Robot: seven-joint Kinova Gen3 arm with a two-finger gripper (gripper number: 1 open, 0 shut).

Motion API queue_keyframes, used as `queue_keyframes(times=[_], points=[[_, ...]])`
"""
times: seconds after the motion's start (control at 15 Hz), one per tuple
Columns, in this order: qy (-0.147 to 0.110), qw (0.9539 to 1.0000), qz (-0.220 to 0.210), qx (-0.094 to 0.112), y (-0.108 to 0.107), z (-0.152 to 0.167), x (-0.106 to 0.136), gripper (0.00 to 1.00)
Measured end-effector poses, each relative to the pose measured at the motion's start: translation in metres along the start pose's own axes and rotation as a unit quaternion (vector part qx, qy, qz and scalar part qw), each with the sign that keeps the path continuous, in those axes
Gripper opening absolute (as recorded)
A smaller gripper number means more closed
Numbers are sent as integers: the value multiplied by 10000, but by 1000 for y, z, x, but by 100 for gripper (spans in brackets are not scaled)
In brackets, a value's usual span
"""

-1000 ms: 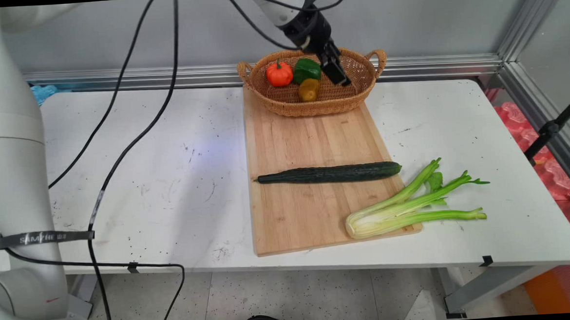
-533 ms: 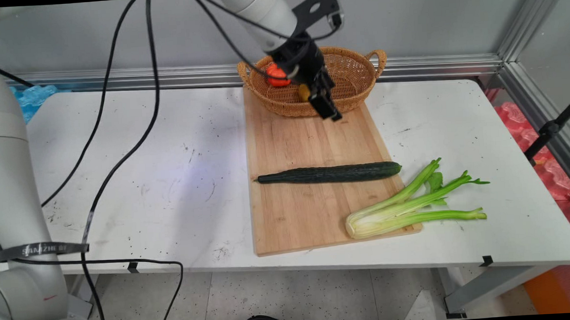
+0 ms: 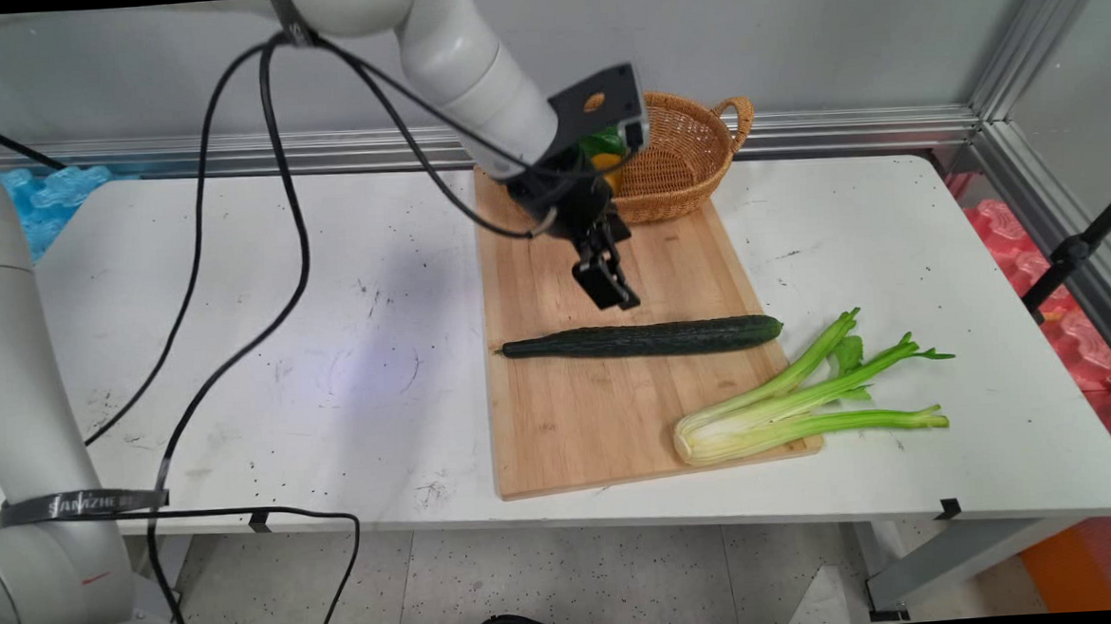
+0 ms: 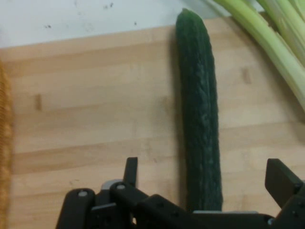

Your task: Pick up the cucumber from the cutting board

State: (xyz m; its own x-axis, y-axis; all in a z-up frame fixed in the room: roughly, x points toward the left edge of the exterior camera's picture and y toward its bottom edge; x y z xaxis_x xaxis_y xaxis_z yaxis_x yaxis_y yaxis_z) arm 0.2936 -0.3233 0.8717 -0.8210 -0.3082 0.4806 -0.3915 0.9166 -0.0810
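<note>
A long dark green cucumber (image 3: 642, 338) lies across the middle of the wooden cutting board (image 3: 561, 416). My black gripper (image 3: 612, 295) hangs just above and behind it, over the board, open and holding nothing. In the hand view the cucumber (image 4: 200, 119) runs up the picture between my two fingers (image 4: 281, 179), with my gripper (image 4: 205, 179) spread wide around its near part. A celery bunch (image 3: 788, 400) lies at the board's front right corner, half on the table; its stalks (image 4: 281, 43) show at the upper right of the hand view.
A wicker basket (image 3: 690, 157) stands at the board's far end, partly hidden by the arm, with a green pepper (image 3: 604, 143) and a yellow one showing. The basket's edge (image 4: 5, 143) shows at the hand view's left. Black cables (image 3: 234, 348) hang over the table's left.
The arm has swung down and toward the near side, from over the basket to just above the cucumber. Nothing on the board has moved.
</note>
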Motion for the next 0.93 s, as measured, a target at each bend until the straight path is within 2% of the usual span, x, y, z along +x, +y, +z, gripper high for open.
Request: queue_keyframes(times=[0.4, 0.93], points=[[-10, 10000, 15, 26, 16, 30, -13, 100], [110, 9999, 41, 114, 13, 65, -20, 100]])
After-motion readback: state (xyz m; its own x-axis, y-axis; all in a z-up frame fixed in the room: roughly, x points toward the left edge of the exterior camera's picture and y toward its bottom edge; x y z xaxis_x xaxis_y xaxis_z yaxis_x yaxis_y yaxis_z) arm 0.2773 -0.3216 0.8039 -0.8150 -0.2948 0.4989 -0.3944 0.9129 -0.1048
